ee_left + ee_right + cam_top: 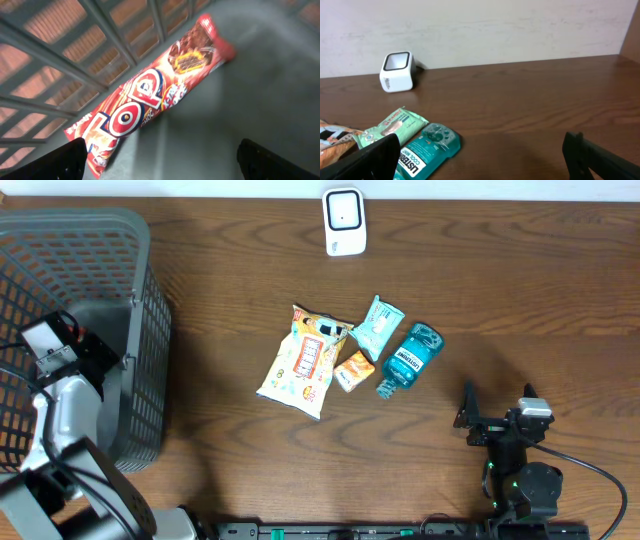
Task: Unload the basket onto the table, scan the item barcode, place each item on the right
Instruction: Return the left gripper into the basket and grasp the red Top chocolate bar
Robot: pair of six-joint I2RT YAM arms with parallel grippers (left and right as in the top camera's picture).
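A grey mesh basket (pixel 150 350) fills the upper left of the overhead view, and the left arm reaches down into it. In the left wrist view the left gripper (pixel 160 162) hangs over the basket floor with its two dark fingers (pixel 55 162) far apart in the lower corners of the frame. It is released, with nothing between them. A long red snack packet (pixel 150 95) lies flat on the basket floor, running from the lower left to the upper right of that frame, with one long edge up against the mesh wall. The fingers do not touch it.

On the brown wooden table (pixel 520 280), at the middle of the overhead view, four items lie bunched together. Farthest left is a yellow-and-white snack bag (pixel 300 365). A small orange packet (pixel 353 370) touches its right edge. A pale green pouch (pixel 378 327) sits just above the orange packet. A teal mouthwash bottle (pixel 408 358) lies on its side at the right of the group, right beside the pouch. A white barcode scanner (pixel 344 221) stands at the top centre of the frame, well apart from the group.

The right arm is at the lower right of the overhead view, away from the items. In the right wrist view the right gripper (pixel 480 160) is spread wide and empty, its fingers (pixel 365 160) in the lower corners. The bottle and pouch lie ahead at the lower left, and the scanner stands at the upper left.
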